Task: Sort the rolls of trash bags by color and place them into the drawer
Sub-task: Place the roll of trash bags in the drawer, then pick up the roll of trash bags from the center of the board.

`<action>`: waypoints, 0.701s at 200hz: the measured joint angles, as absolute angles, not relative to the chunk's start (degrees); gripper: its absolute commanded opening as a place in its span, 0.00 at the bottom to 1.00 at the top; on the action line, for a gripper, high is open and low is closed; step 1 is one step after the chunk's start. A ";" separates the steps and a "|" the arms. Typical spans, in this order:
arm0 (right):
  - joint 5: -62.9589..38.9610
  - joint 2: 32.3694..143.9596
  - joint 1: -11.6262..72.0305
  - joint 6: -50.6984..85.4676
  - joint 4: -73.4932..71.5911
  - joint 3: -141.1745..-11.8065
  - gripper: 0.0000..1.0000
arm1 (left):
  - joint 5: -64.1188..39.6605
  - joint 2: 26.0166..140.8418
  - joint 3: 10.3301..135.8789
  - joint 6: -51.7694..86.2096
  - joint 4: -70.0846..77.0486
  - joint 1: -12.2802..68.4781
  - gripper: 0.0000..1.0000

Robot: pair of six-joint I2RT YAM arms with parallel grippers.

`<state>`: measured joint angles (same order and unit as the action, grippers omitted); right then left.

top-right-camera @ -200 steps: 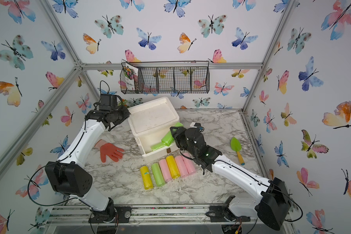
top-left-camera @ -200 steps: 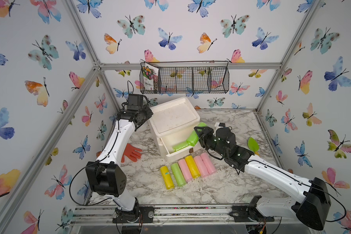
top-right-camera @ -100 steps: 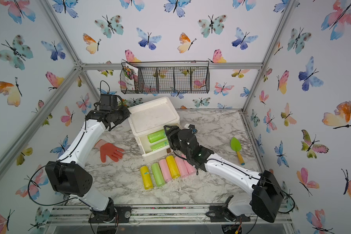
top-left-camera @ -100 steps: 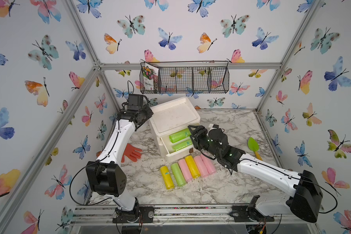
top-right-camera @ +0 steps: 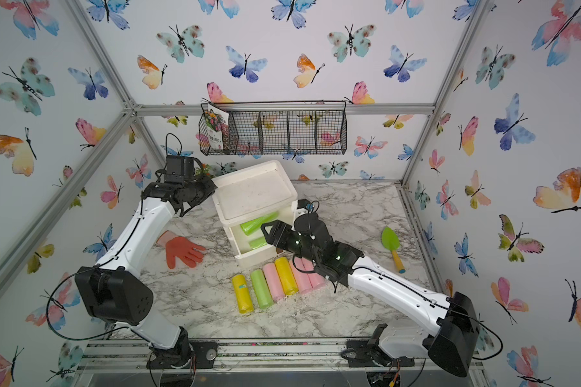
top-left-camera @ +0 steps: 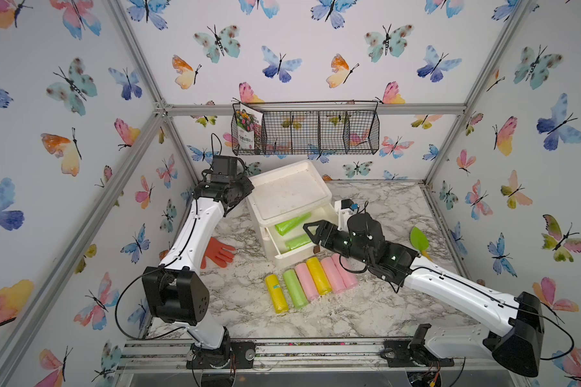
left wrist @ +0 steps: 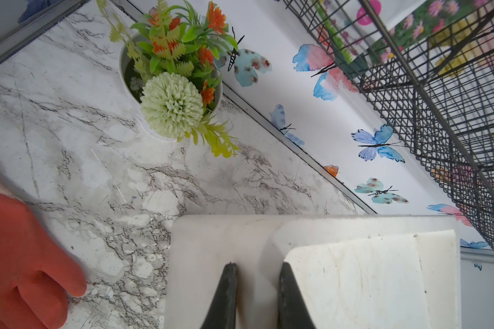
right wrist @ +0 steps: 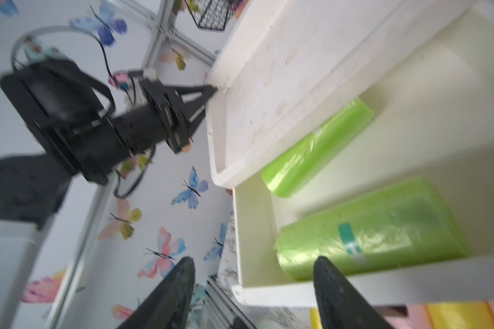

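Right gripper [right wrist: 254, 258], jaws wide and empty, over drawer [right wrist: 251, 228] holding two green rolls [right wrist: 317, 148]; one bears an unreadable teal label [right wrist: 350, 239]. Left gripper [left wrist: 258, 263] clamps the box [left wrist: 354, 270] rim.

Left arm [top-left-camera: 195, 231] and right arm [top-left-camera: 457, 293]: white shells, black boxy joints, black cables, dark screws. Green lights glow on right wrist. Left end effector [left wrist: 256, 287], right end effector [top-left-camera: 311, 238]: black tapered fingers [right wrist: 166, 296].

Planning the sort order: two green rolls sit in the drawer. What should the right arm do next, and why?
Probably lower the open, empty right pincer onto the green roll in the row on the table: its two mates lie in the drawer, so that finishes green. The left pincer grips the cabinet rim.
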<state>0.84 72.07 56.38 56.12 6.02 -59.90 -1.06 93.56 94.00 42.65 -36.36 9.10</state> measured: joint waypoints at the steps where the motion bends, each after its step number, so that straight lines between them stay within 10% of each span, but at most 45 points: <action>1: 0.82 72.01 56.51 55.90 6.20 -59.72 0.68 | -1.06 93.56 94.00 42.65 -36.36 9.10 0.00; 140: 18.83 81.19 76.55 38.76 10.37 -48.38 0.64 | -0.91 93.49 94.00 42.74 -36.42 9.13 0.00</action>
